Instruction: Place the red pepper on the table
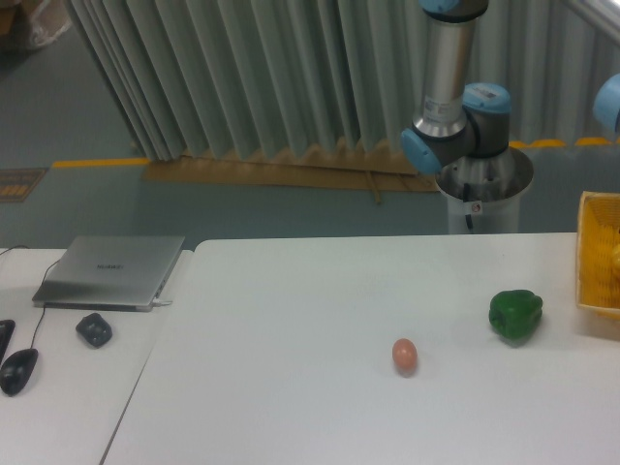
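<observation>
The gripper is out of frame, so whether its fingers are spread or pressed together cannot be told. Of the arm point(455, 107), only the lower part shows: a silver column rising out of the top edge, blue-capped joints at its foot, and a round metal base point(482, 194) standing behind the far edge of the table. Another blue joint cap point(608, 102) peeks in at the right edge.

The red pepper is nowhere in this view, so its colour, stem and position cannot be checked here.

The table point(291, 368) is a plain white top with a rounded far-left corner, filling the lower right of the view. On it, toward the right, sits a glossy green pepper point(514, 314), upright on its lobes. Well apart from it, nearer the camera and to its left, a small pinkish-brown egg point(404, 356) lies on its side. At the right edge, near the green pepper but not touching it, is a yellow mesh basket point(599, 257), partly cut off; whatever lies inside is too blurred to name.

Just beside the table on the left is a white desk point(68, 387) carrying a closed grey laptop point(111, 271), a small dark rounded object point(94, 329) in front of it, and a black mouse point(19, 370) with its cable. Pleated grey curtains point(242, 77) hang behind.
</observation>
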You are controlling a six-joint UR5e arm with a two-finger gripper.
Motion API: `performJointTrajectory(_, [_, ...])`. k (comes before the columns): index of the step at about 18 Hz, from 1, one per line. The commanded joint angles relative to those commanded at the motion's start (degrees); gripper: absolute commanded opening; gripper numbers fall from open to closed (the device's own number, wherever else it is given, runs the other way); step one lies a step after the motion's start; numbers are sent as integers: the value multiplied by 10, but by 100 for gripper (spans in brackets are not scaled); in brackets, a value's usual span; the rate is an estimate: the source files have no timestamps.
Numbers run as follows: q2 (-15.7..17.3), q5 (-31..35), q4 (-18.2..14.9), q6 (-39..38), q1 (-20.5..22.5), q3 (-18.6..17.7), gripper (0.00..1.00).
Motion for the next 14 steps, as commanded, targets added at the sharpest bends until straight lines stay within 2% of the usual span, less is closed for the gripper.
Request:
performJointTrajectory(6, [-15, 18, 13, -3, -4, -2, 100])
performJointTrajectory(11, [-14, 24, 11, -3, -18, -9, 100])
performJointTrajectory(14, [-18, 61, 13, -5, -31, -19, 100])
